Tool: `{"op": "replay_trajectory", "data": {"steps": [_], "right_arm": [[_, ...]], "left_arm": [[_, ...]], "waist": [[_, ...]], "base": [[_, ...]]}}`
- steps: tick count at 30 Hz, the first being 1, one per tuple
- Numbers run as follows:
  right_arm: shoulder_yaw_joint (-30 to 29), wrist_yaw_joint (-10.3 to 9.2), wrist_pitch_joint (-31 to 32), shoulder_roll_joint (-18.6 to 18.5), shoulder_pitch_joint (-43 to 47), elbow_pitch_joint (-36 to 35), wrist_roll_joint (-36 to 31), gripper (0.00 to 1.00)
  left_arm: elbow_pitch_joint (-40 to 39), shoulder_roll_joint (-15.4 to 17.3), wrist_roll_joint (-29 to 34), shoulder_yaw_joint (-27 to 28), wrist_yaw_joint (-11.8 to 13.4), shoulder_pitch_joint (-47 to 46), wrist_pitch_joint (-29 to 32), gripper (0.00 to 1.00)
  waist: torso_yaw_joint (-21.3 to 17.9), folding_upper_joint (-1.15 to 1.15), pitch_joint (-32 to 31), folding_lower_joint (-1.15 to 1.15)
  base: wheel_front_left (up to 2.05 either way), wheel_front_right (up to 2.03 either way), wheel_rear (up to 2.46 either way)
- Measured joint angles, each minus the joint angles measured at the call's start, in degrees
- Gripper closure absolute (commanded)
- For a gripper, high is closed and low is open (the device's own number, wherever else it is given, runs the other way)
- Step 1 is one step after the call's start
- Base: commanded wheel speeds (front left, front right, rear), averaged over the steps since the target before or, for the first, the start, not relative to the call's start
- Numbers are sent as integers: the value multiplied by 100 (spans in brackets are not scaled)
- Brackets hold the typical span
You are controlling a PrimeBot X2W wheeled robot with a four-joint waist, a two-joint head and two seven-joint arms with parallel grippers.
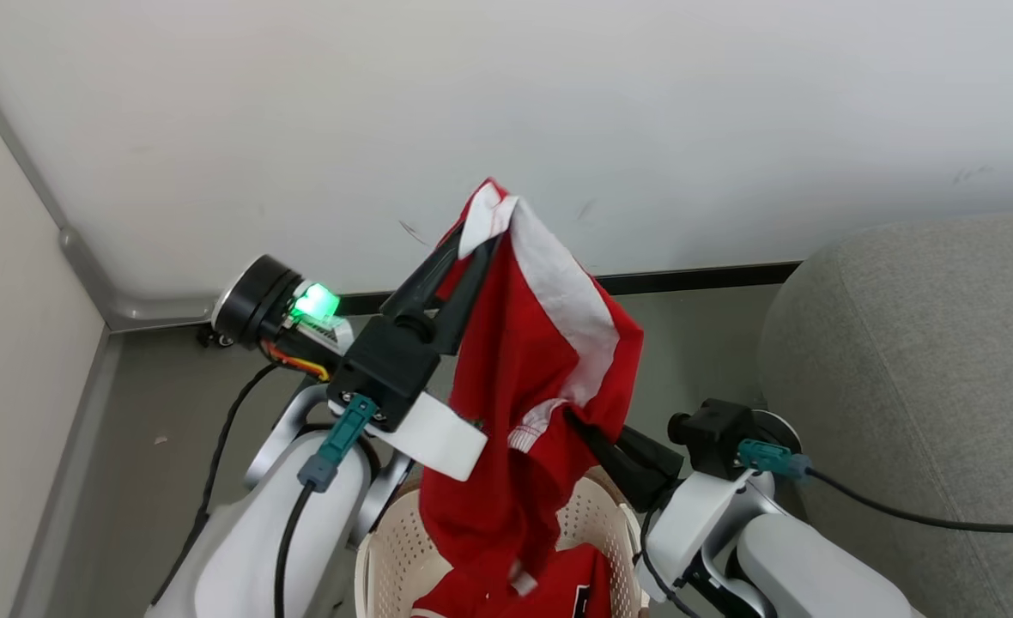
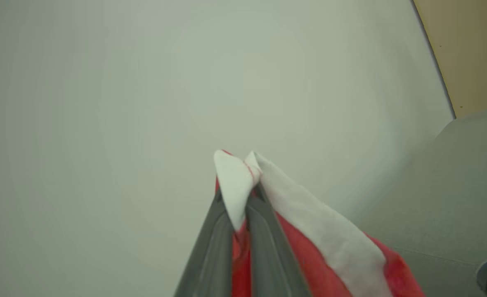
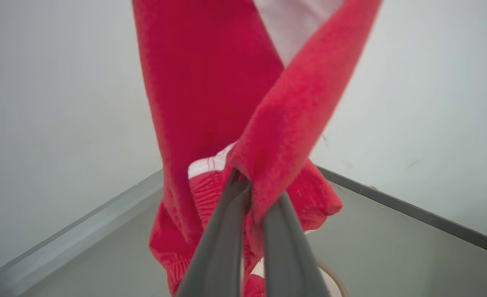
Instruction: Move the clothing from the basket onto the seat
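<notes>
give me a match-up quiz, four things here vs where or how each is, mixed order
1 left gripper
2 right gripper
3 basket
4 seat

a grey, on the robot's right
b shut on the white-trimmed top of the red garment
c under that garment, a second red garment inside
d shut on a lower red fold

Pairs: 1-b, 2-d, 3-c, 4-a

A plain indoor room corner, staged like a home laundry spot: bare white walls (image 1: 558,103), a black skirting strip (image 1: 695,277) and grey floor (image 1: 172,412) left of the grey upholstered seat (image 1: 918,360), with a cream laundry basket (image 1: 395,541) beside that seat
</notes>
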Motion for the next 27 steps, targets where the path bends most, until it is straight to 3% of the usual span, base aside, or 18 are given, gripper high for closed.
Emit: {"op": "replay_trajectory", "data": {"steps": [10,16,18,19,21,23,25,27], "right_arm": [[-323,0,-233,-292,130,-36,281,100],[-800,0,-343,-393,282,-271,569,100],[-966,0,-370,-436,304,-386,657,100],[-1046,0,-379,-460,315,-437,702,100],[-1176,-1,-381,-493,318,-534,793,100],[-1277,-1,-385,-493,316,-613,887,100],[-1352,-1,-385,-498,315,-654,925,100],[-1433,0,-385,-525,313,-679,950,100]], "left_arm": [[419,96,-190,211,53,377,19,100],[606,118,-375,337,110,623,18,100],[655,114,-444,367,110,675,16,90],[677,112,-493,385,109,699,16,80],[703,105,-543,391,100,755,13,75],[732,79,-594,387,90,792,12,62],[739,49,-692,385,37,825,12,41],[745,34,-756,369,-31,866,12,0]], "waist": [[-126,0,8,0],[-257,0,3,0],[-308,0,0,0],[-333,0,-1,0],[-381,0,-5,0],[-427,0,-7,0],[-467,0,-7,0],[-503,0,-5,0]], "base": [[0,0,0],[0,0,0],[0,0,0],[0,0,0],[0,0,0],[0,0,0],[0,0,0],[0,0,0]]}}
